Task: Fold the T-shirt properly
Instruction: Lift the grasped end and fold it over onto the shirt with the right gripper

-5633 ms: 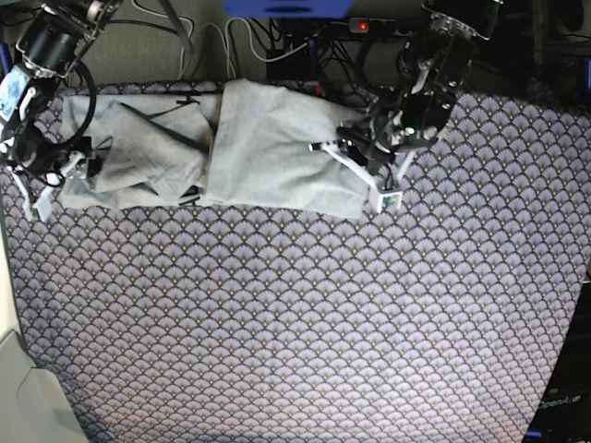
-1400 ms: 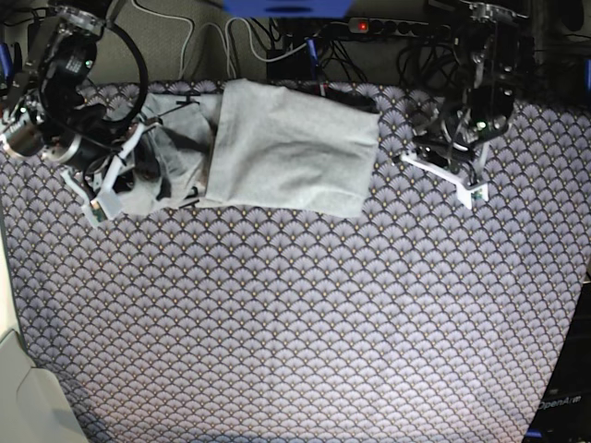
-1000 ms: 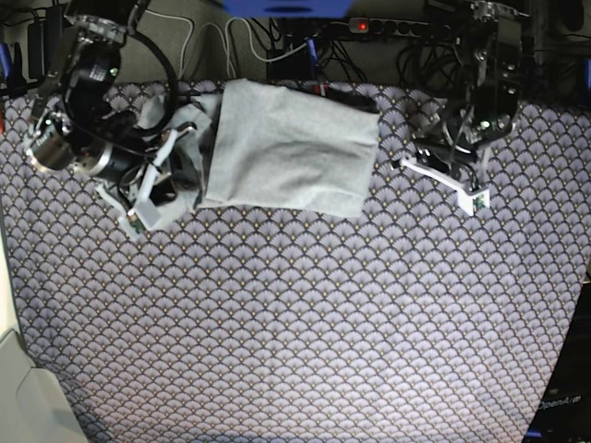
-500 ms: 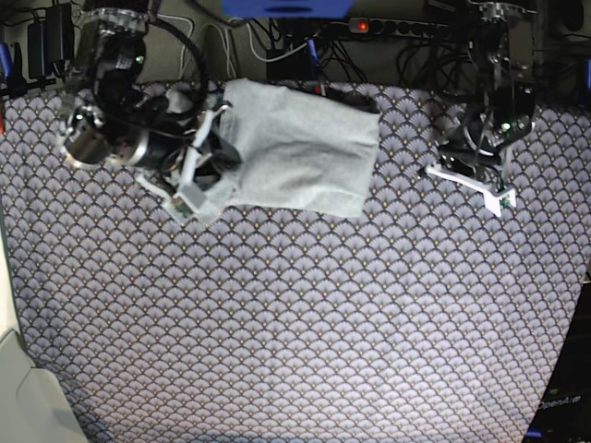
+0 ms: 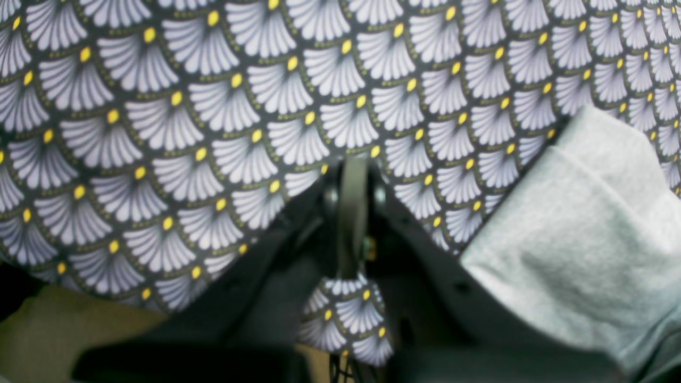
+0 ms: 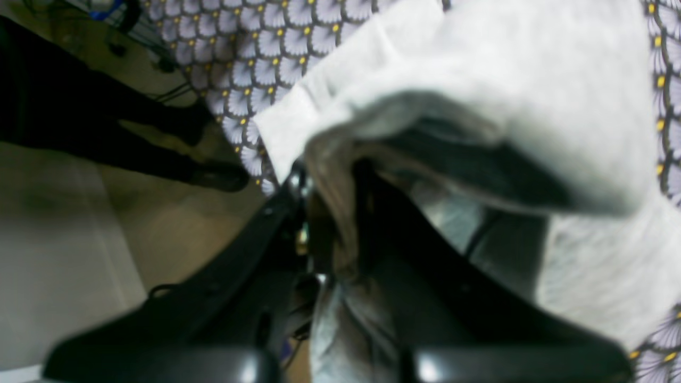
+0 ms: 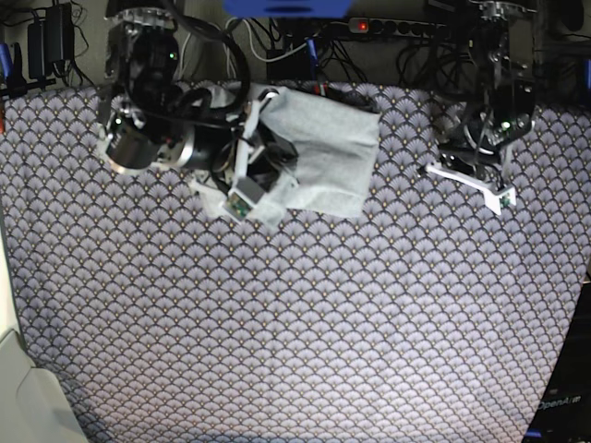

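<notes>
The light-grey T-shirt [image 7: 332, 148] lies at the back of the table, its right part folded flat. My right gripper [image 7: 242, 196] is shut on the shirt's left part and holds it bunched above the folded part's left edge. In the right wrist view grey fabric of the T-shirt [image 6: 505, 80] runs between the shut fingers of the right gripper [image 6: 332, 178]. My left gripper [image 7: 499, 197] hangs to the right of the shirt, apart from it. In the left wrist view the left gripper [image 5: 352, 165] is shut on nothing, with a corner of the T-shirt [image 5: 574, 239] beside it.
The scallop-patterned tablecloth [image 7: 305, 314] covers the whole table. A power strip [image 7: 379, 28] and several cables lie behind the table's back edge. A pale surface [image 7: 23, 397] stands at the front left corner.
My right gripper has carried the shirt's left part rightwards, from the table's left side onto the folded part's left edge. The left gripper drew right, away from the shirt, then held still.
</notes>
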Tool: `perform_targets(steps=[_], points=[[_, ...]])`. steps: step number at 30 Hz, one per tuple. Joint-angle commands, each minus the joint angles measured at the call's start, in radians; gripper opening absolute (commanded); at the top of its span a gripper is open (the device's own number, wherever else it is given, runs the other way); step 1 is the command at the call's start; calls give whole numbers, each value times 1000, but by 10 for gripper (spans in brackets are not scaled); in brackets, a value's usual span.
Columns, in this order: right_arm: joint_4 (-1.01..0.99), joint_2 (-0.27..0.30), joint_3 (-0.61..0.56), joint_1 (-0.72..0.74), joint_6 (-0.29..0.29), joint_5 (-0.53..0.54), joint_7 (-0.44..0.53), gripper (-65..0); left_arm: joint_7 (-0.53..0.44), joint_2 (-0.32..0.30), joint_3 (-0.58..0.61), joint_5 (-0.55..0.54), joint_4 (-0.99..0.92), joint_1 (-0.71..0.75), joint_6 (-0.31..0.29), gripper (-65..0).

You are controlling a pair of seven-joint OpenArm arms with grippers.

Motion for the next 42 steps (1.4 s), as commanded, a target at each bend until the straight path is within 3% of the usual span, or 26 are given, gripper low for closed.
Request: perform_targets(steps=[1,10,32,35,42], points=[[13,-5,-11,29,0,26,27,-650,-11,-7,-4,2,19,-1,2,-647],[8,-62,-103,58,0,23,44,-650,-11,-7,-4,2,71,43,2,-647],[-245,-60,-229,118,0,23,168,-649,-12,-4,-3,2,78,73,2,-647],[-251,-60,-229,127,0,23,168,-590,-12,-4,-3,2,78,79,2,-647],[-251,-60,-229,127,0,23,182,-369,-18,-6,-3,2,78,88,2,-647]])
